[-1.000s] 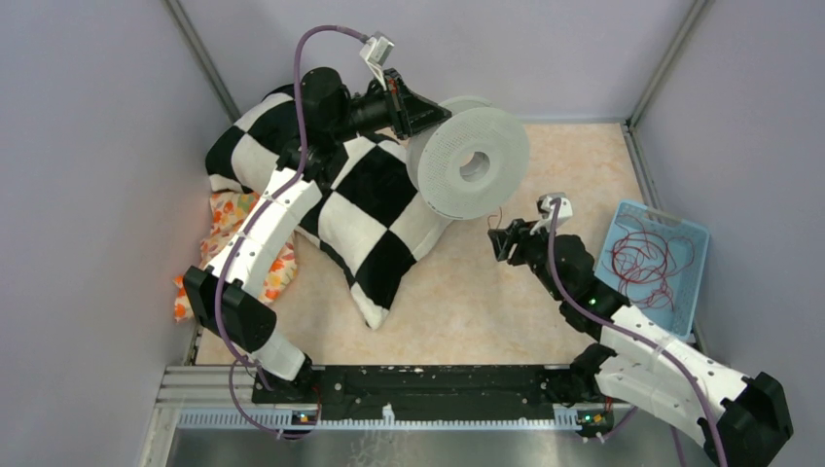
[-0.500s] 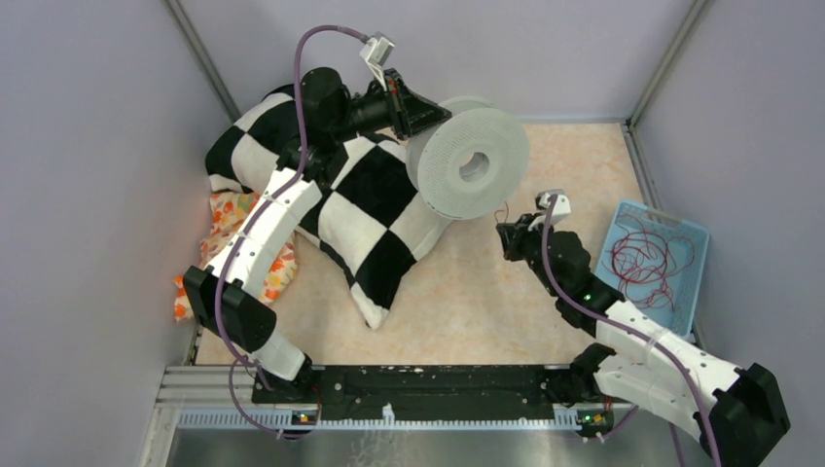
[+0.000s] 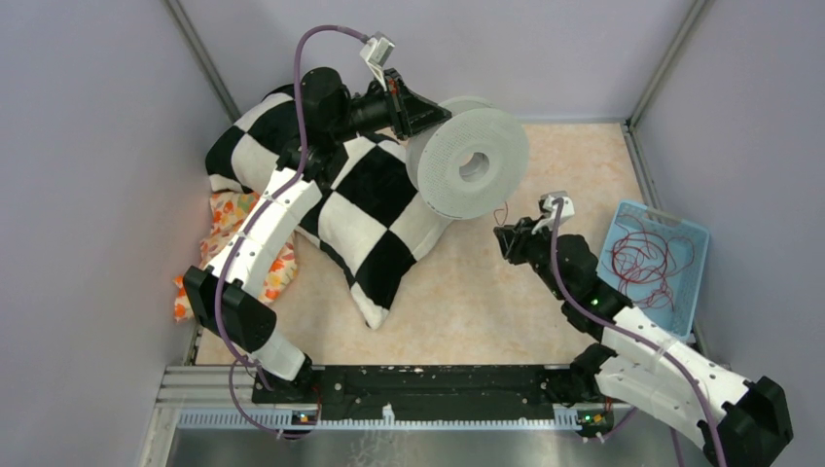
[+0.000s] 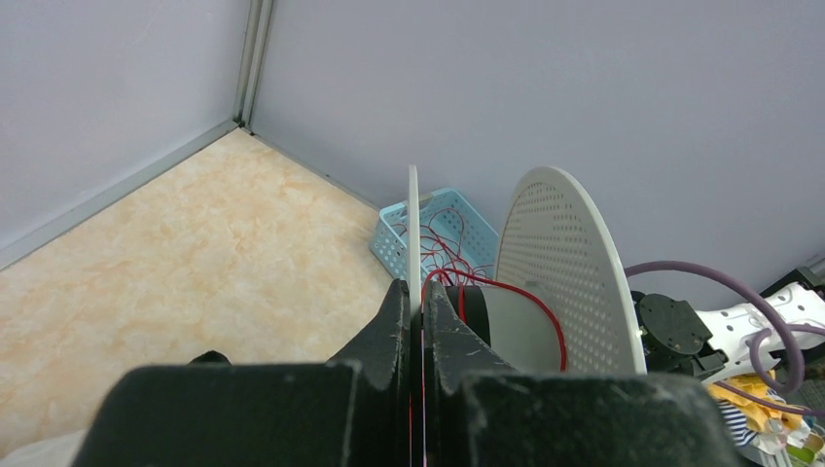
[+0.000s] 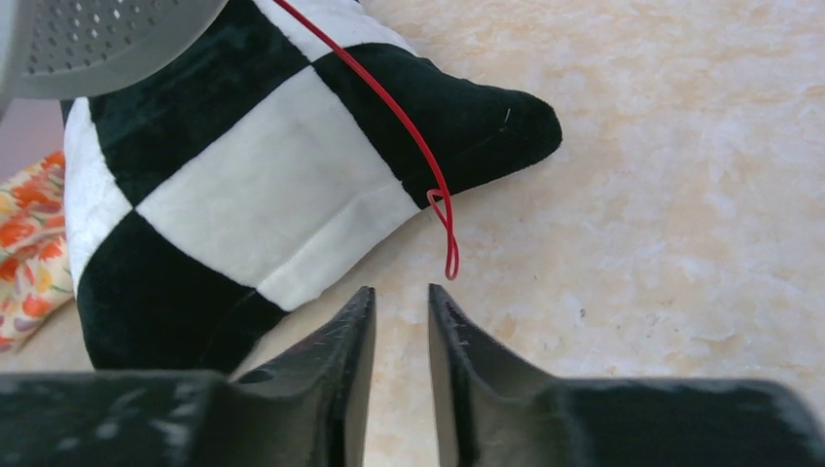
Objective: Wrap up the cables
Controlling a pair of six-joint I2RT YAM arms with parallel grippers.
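Left gripper (image 4: pixel 416 297) was clamped on the spool's (image 3: pixel 469 161) flange, propping it up for winding. A cable (image 5: pixel 428 185) dangled off the spool; right gripper (image 5: pixel 401 311) sat just under its loose end, slightly parted and empty (probably lining up a grab).

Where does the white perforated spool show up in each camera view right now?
Top external: spool upper centre, clamped by the left gripper.
Left wrist: centre frame, one flange edge-on in that gripper, the other flange to its right.
Right wrist: only a grey perforated flange edge, top left corner.
Shared landmark: the red cable trailing off the spool, visible in all three.
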